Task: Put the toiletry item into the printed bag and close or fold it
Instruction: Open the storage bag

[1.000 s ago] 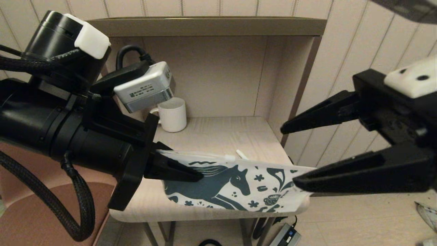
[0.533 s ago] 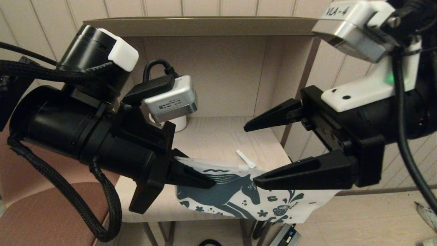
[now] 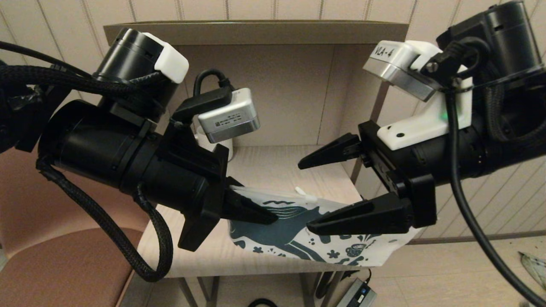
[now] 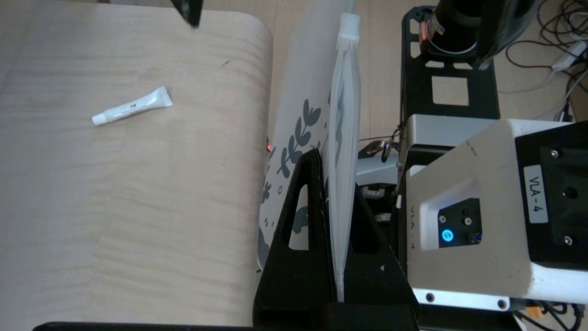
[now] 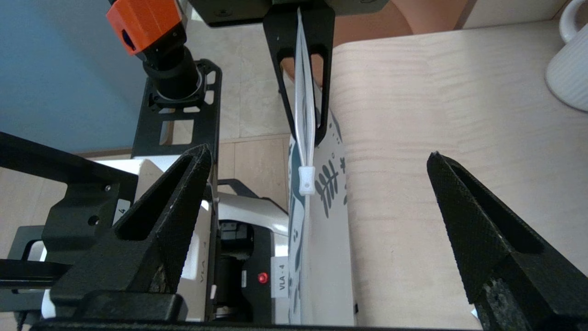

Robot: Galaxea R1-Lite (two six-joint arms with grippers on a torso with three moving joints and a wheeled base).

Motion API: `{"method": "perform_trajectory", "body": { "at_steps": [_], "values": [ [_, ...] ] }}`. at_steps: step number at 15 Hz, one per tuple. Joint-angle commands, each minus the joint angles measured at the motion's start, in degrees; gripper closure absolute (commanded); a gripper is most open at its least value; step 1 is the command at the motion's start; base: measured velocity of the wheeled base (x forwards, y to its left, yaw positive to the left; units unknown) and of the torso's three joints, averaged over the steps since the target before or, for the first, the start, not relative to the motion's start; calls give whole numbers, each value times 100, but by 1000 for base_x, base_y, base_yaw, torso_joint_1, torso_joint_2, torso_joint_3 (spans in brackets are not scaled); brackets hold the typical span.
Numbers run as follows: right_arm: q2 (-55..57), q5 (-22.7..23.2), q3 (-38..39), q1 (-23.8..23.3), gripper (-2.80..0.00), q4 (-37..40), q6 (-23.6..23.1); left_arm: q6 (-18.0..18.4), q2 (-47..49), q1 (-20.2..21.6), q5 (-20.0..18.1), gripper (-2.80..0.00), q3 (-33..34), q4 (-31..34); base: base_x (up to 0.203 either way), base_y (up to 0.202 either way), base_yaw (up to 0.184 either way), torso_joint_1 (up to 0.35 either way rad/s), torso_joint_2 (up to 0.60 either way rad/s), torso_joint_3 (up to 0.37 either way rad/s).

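Note:
The printed bag (image 3: 362,253), white with a teal horse, hangs upright along the table's front edge. My left gripper (image 3: 273,219) is shut on the left end of its zip strip (image 4: 342,138). My right gripper (image 3: 303,198) is open wide and straddles the bag's right half: one finger is in front of the print, the other is over the table. In the right wrist view the white zip slider (image 5: 307,180) lies ahead of that gripper (image 5: 318,151), between its fingers. The toiletry item (image 4: 132,106), a small white tube, lies on the table behind the bag (image 3: 300,191).
The pale wooden table (image 3: 273,166) sits in a niche with side and back walls and a shelf above. A white ribbed mug (image 5: 569,69) stands at the back left, mostly hidden behind my left wrist. A brown chair (image 3: 64,264) is at the left. A power adapter (image 3: 356,294) lies on the floor.
My right gripper swung in from the right, opened wider and now straddles the bag. The left arm shifted slightly right and up, still holding the bag.

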Motion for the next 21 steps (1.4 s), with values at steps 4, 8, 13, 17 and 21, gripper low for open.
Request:
{"method": "perform_trajectory", "body": {
  "at_steps": [4,8,13,17,21],
  "values": [
    [-68,30,112,-3,-280,21,-22,23,26,25,-3,0,29,-22,0,0,0,0,0,0],
    [-96,30,146,3,-280,21,-23,23,0,80,-3,0,28,-16,0,0,0,0,0,0],
    [-140,34,260,12,-280,12,-32,23,26,122,-12,0,-23,-24,0,0,0,0,0,0],
    [-78,39,169,29,-280,8,-32,23,23,122,-12,0,-14,-24,0,0,0,0,0,0],
    [-8,63,128,82,-280,-120,-23,23,38,122,-12,0,-26,-24,0,0,0,0,0,0]
  ]
}}
